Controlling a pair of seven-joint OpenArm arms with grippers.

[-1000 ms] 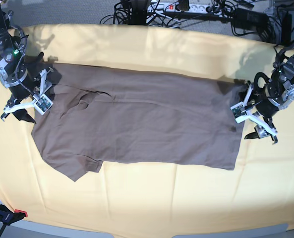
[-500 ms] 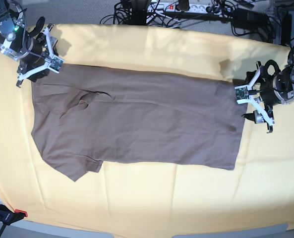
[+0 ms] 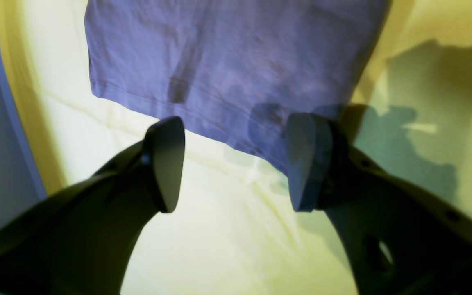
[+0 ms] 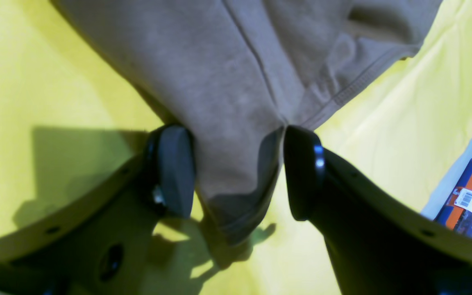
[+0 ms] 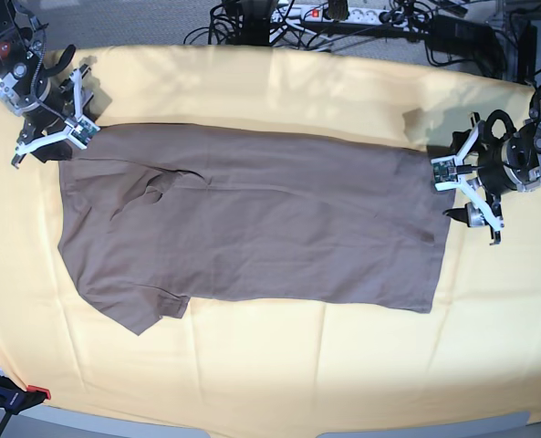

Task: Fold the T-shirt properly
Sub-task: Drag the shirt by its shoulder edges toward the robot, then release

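The taupe-brown T-shirt (image 5: pixel 252 219) lies spread flat on the yellow cloth (image 5: pixel 297 365), one sleeve at the lower left. My right gripper (image 5: pixel 51 139) is at the shirt's top-left corner. In the right wrist view it (image 4: pixel 236 176) is open, and the shirt's corner (image 4: pixel 236 102) lies between its fingers (image 4: pixel 172 172). My left gripper (image 5: pixel 454 193) is at the shirt's right edge. In the left wrist view it (image 3: pixel 236 164) is open, and the shirt's hem (image 3: pixel 228 61), bluish there, reaches the right finger (image 3: pixel 309 162).
Power strips and cables (image 5: pixel 343 14) lie beyond the far edge of the table. An orange clamp (image 5: pixel 33 394) holds the cloth at the front left corner. An orange labelled object (image 4: pixel 469 192) shows past the cloth's edge in the right wrist view.
My right gripper moved from the shirt's left edge up to its top-left corner. My left gripper shifted slightly up along the right edge, then held still. The shirt's top-left edge now lies flatter.
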